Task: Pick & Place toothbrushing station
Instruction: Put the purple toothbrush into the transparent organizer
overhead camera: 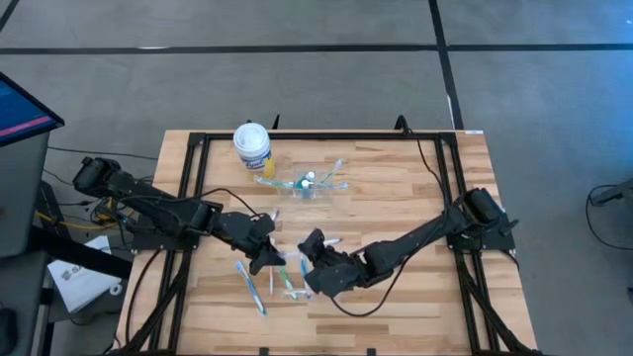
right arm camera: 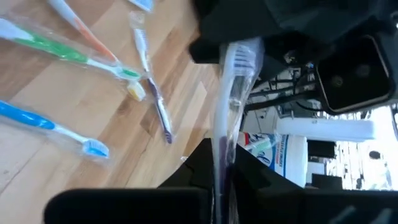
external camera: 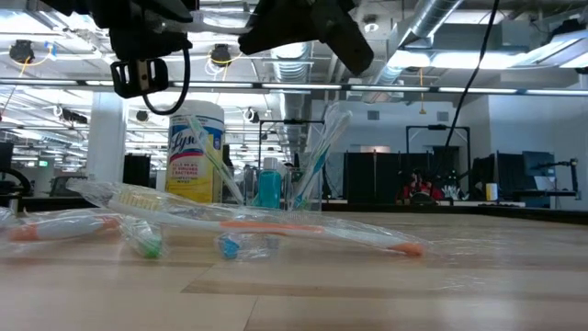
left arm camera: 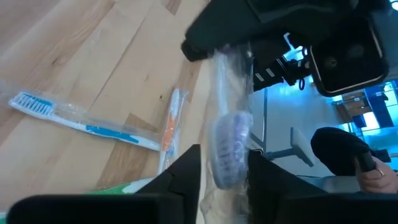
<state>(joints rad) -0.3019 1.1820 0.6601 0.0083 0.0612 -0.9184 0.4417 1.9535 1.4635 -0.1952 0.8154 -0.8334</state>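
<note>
Nearest your low camera, a wrapped toothbrush with an orange stripe (external camera: 276, 223) is lying flat across the front of the table (overhead camera: 415, 198), with more wrapped toothbrushes (overhead camera: 259, 287) lying around it near the front edge. Looking from left to right, your left gripper (overhead camera: 265, 235) is hovering above these, its fingers (left arm camera: 186, 174) standing slightly apart around the bristle end of a wrapped purple toothbrush (left arm camera: 229, 143); whether they are pressing it, you cannot tell. Just to its right, your right gripper (overhead camera: 309, 249) is facing the left one, and its jaws are pinched tight on that same toothbrush's handle. Farther back, the clear cup (overhead camera: 305, 186) is standing with brushes and a blue tube in it, beside the yellow canister (overhead camera: 252, 145).
</note>
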